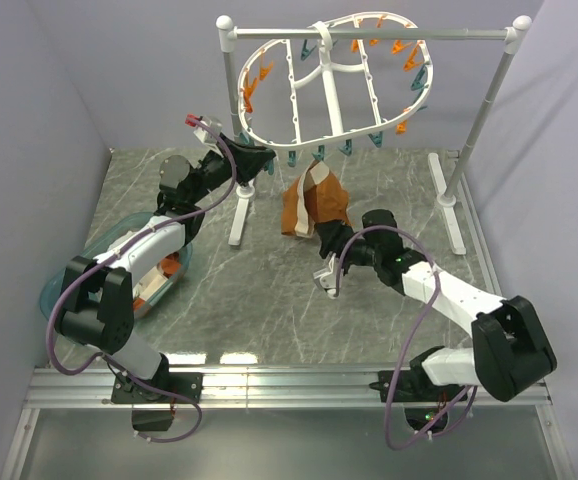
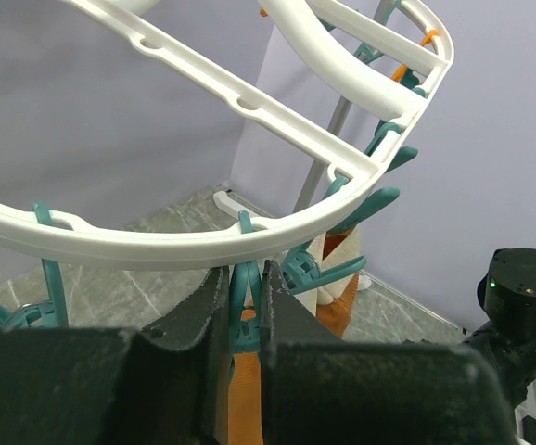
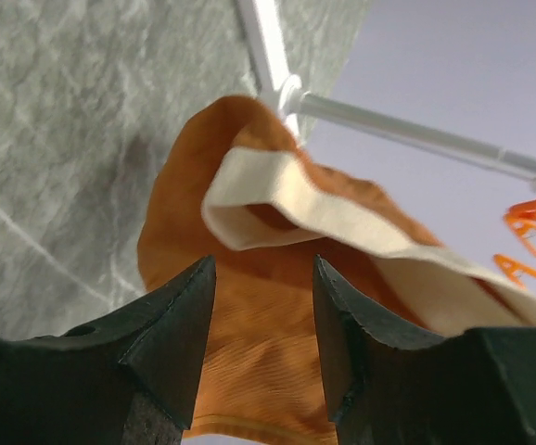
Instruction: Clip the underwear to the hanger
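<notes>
The white oval hanger (image 1: 329, 105) hangs from a pole, ringed with teal and orange clothespins. The rust-orange underwear (image 1: 314, 205) with cream trim hangs under its near rim, its cream band reaching up to the teal pins. I cannot tell which pin holds it. My left gripper (image 1: 257, 160) is shut on a teal clothespin (image 2: 246, 289) under the hanger rim (image 2: 203, 246), with orange fabric (image 2: 240, 389) showing below between the fingers. My right gripper (image 1: 327, 232) is open just below and in front of the underwear (image 3: 268, 343), its jaws (image 3: 263, 273) apart with fabric behind them.
The grey-white pole stand (image 1: 369, 35) carries the hanger, with feet on the table at the left (image 1: 239, 215) and right (image 1: 451, 200). A teal basin (image 1: 69, 275) with white-and-orange garments sits at the left under my left arm. Walls close in on three sides.
</notes>
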You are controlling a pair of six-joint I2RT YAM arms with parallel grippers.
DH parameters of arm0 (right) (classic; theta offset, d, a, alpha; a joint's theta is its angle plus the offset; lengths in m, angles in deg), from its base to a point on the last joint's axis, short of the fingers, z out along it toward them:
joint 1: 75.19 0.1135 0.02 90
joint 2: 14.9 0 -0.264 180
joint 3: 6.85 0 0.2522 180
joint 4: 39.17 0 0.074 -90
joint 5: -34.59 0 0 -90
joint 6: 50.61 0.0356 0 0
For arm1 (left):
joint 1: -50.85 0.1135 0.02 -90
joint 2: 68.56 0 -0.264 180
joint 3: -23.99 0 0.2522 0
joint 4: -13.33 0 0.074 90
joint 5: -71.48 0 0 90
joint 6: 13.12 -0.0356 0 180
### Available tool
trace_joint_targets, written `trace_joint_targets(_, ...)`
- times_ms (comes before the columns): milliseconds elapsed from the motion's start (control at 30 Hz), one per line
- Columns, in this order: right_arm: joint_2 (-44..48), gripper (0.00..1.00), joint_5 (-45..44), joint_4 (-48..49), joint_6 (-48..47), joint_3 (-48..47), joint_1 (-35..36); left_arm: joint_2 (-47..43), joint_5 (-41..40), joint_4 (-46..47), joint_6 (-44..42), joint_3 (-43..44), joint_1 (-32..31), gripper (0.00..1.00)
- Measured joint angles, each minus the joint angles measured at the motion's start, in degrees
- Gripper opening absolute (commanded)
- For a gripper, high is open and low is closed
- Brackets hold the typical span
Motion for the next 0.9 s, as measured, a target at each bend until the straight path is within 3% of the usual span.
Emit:
trace_joint_targets(200,-4.55,0.53,-1.01,1.22,0.02,0.04,-0.81,0.13,0.15,0.22,0.22,0.00,0.02,0.00)
trace_joint_targets(567,-14.60,0.46,-1.92,12.39,0.35,-0.04,-1.18,0.20,0.33,0.15,0.20,0.00,0.02,0.00)
trace_joint_targets(700,-17.40,0.33,-3.13,16.02,1.66,-1.18,-1.18,0.22,0.35,0.15,0.22,0.00,0.02,0.00)
trace_joint_targets(833,-19.08,0.00,-4.22,18.91,4.33,-2.47,-1.18,0.52,0.44,-0.04,0.22,0.37,0.02,0.00)
trace_joint_targets(900,-18.95,0.00,-4.35,19.56,6.99,-3.06,-1.03,0.74,0.57,-0.17,0.22,0.55,0.02,0.00)
